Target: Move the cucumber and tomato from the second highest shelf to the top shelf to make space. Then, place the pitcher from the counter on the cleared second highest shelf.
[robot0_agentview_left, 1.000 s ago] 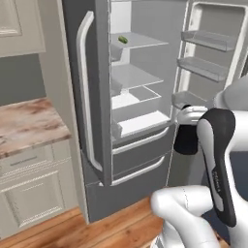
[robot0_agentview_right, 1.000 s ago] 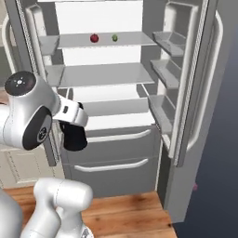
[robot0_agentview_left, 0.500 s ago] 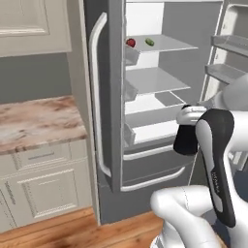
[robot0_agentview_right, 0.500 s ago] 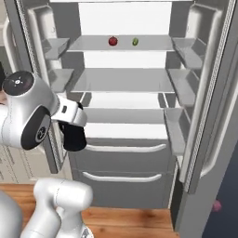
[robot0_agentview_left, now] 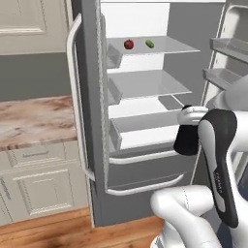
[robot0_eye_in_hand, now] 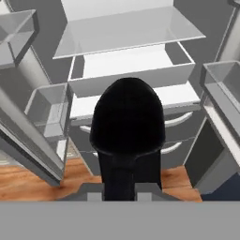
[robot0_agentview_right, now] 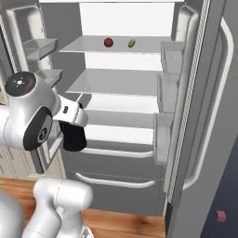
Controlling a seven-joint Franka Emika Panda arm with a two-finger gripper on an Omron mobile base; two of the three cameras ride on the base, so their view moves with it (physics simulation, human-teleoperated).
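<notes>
While the fridge stands with both doors open, the gripper (robot0_agentview_left: 185,139) hangs in front of its lower drawers, jaws pinched on the black pitcher (robot0_agentview_right: 73,135). The tomato (robot0_agentview_left: 129,44) and cucumber (robot0_agentview_left: 150,43) sit near each other on the top shelf (robot0_agentview_right: 88,44). The second shelf (robot0_agentview_left: 155,85) lies bare below. The left door's bins (robot0_eye_in_hand: 44,110) flank the pitcher; the counter (robot0_agentview_left: 29,121) lies left of the fridge.

Home kitchen: open fridge (robot0_agentview_left: 145,160), marbled counter (robot0_agentview_left: 34,121), cream cabinets (robot0_agentview_left: 38,189).
</notes>
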